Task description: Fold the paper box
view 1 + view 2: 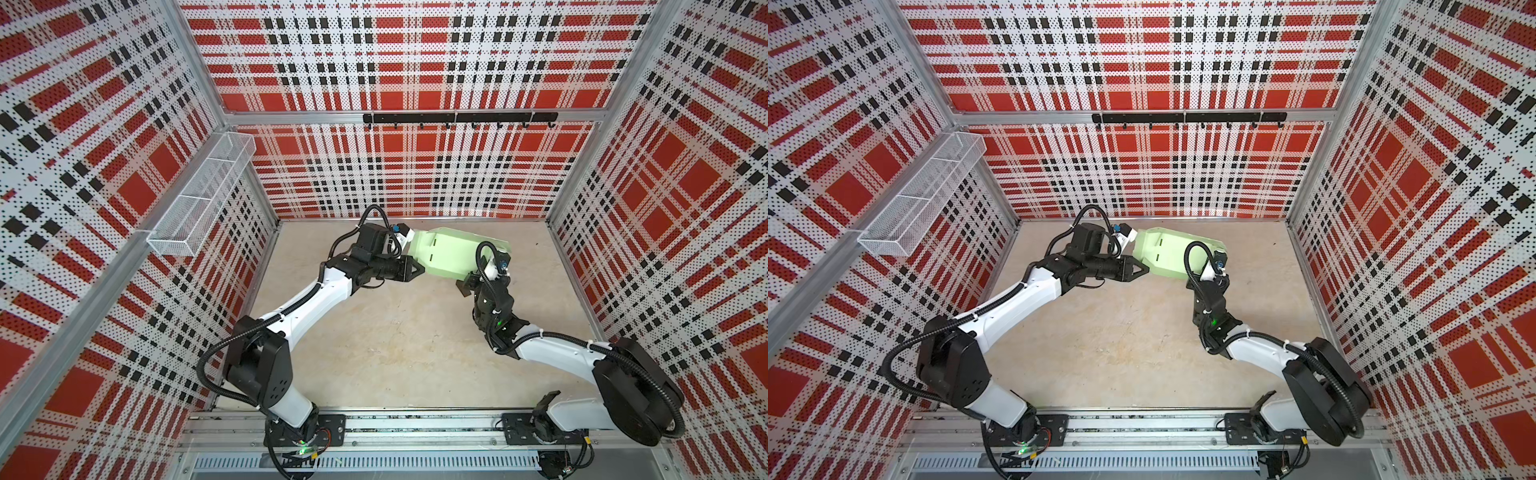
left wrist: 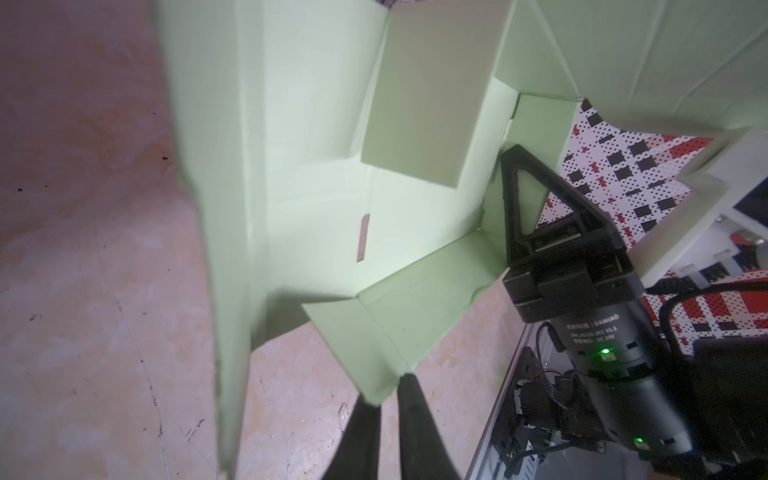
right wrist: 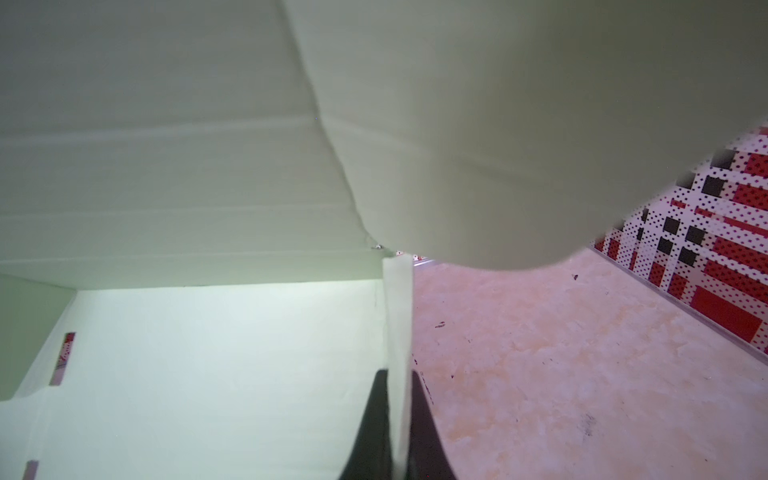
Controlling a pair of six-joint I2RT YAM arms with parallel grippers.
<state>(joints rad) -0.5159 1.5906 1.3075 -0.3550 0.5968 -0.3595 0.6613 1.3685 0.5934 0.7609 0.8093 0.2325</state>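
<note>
The paper box (image 1: 451,253) (image 1: 1167,253) is pale mint-green card, partly folded, and is held up off the table at the back, seen in both top views. My left gripper (image 1: 419,268) (image 2: 388,401) is at its left end. Its jaws stand a narrow gap apart, with the corner of a loose flap (image 2: 374,332) at their tips and floor showing between them. My right gripper (image 3: 399,380) is shut on the edge of a side wall (image 3: 397,316) at the box's near right end. One of its black triangular fingers (image 2: 508,208) shows against that wall in the left wrist view.
The beige tabletop (image 1: 395,340) lies below the box. A white mesh basket (image 1: 199,199) hangs on the left wall and a black hook rail (image 1: 459,117) on the back wall. Plaid walls close in three sides. The arm bases stand on the front rail (image 1: 415,428).
</note>
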